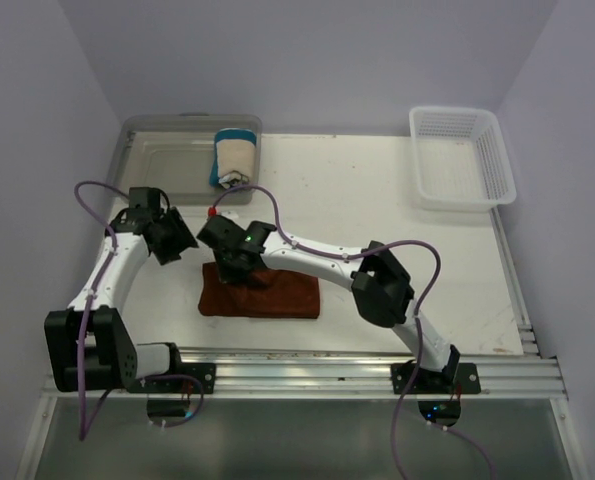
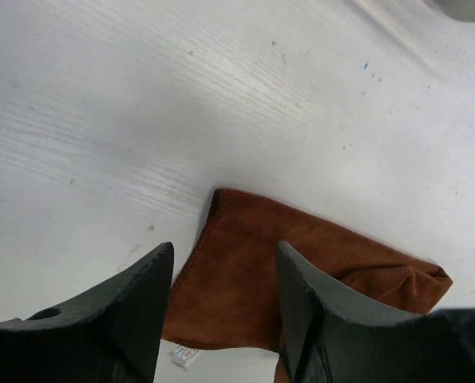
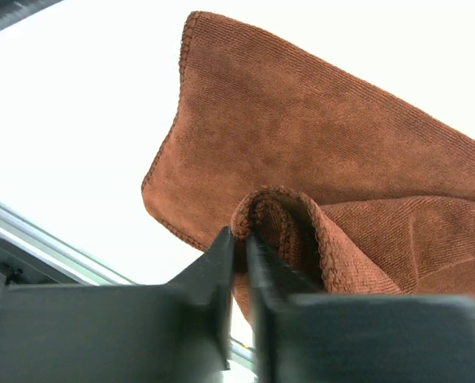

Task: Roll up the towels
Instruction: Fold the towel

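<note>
The rust-brown towel (image 1: 272,295) lies folded on the white table in front of the arms. My right gripper (image 1: 239,270) is shut on a folded-over edge of it (image 3: 281,219), lifting that edge a little above the rest of the cloth. My left gripper (image 1: 182,243) is open and empty, held above the table just left of the towel's left end (image 2: 245,271); a small white label shows at the towel's edge. The cream towel with blue edges (image 1: 234,158) sits rolled inside the clear plastic bin (image 1: 167,150) at the back left.
A white mesh basket (image 1: 462,155) stands at the back right. A metal rail (image 1: 307,365) runs along the table's near edge, by the arm bases. Purple walls close in the back and sides.
</note>
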Motion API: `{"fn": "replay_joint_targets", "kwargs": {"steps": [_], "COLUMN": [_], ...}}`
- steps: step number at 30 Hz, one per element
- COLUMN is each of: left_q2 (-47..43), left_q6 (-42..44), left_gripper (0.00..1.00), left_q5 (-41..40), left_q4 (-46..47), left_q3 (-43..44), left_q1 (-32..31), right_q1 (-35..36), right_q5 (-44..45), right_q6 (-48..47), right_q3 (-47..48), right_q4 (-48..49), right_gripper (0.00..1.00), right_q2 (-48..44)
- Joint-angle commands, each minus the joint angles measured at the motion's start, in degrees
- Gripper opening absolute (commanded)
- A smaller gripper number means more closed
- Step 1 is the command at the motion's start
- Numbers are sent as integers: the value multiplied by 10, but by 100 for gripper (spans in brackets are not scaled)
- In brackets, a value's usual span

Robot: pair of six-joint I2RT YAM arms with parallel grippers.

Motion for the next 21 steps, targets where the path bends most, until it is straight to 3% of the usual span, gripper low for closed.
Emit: {"fn": "replay_joint_targets", "kwargs": {"steps": [1, 3, 5, 8, 9, 13, 15, 18, 21], "left_q2": [-5, -6, -10, -29, -34, -42, -56, -77, -94], "left_q6": [13, 11, 10, 11, 13, 25, 29, 36, 45], "left_gripper": [57, 57, 57, 57, 57, 57, 54, 52, 54], "left_q5": [0, 1, -6, -13, -13, -13, -1, -3, -13], "left_q4": [-21, -20, -22, -21, -21, -20, -10, 8, 15], "left_q3": [-1, -8, -14, -14, -13, -15, -30, -51, -60], "left_q1": [8, 9, 13, 31, 37, 42, 40, 13, -52], "right_q1": [4, 4, 5, 2, 0, -55, -94, -164, -198], "right_q5": [-29, -74, -94, -79, -31, 6, -5, -9, -17], "right_q6": [-25, -48, -64, -90, -96, -78, -49, -33, -34], "right_q3": [19, 28, 46, 8, -15, -257, -338, -459, -520], "right_q4": [31, 39, 29, 33, 40, 145, 169, 172, 135], "right_gripper": [27, 58, 67, 69, 69, 65, 55, 44, 47], "right_q2": [16, 23, 21, -38, -93, -268, -328, -409, -436]}}
